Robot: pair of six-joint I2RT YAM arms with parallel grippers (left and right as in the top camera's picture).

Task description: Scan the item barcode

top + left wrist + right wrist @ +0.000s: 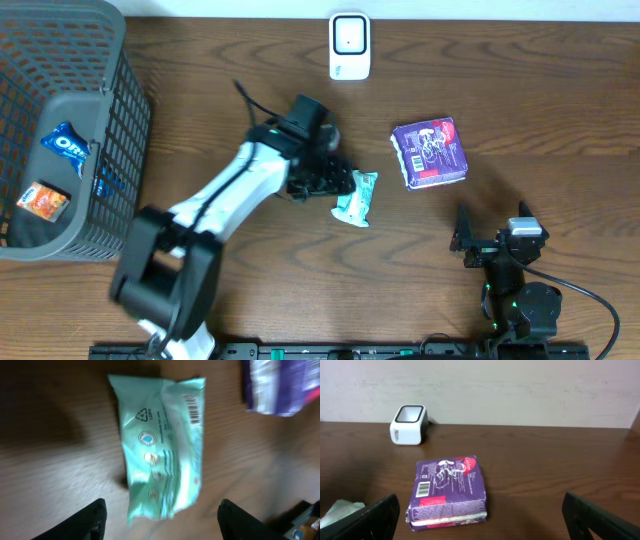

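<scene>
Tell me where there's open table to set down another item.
Bare wood lies right of the scanner, above the purple pack, and in front between the teal packet and the right gripper. Crowded mid-table, where the left gripper hangs over the teal packet.

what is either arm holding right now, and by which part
Nothing is held. The left gripper is over the teal packet, jaws apart and clear of its sides; the right gripper is open and empty.

Desk (230,60): dark brown wood.
Lying on it: mint-green packet (357,198), purple pack (430,152), white scanner (349,46), grey mesh basket (125,150).
</scene>
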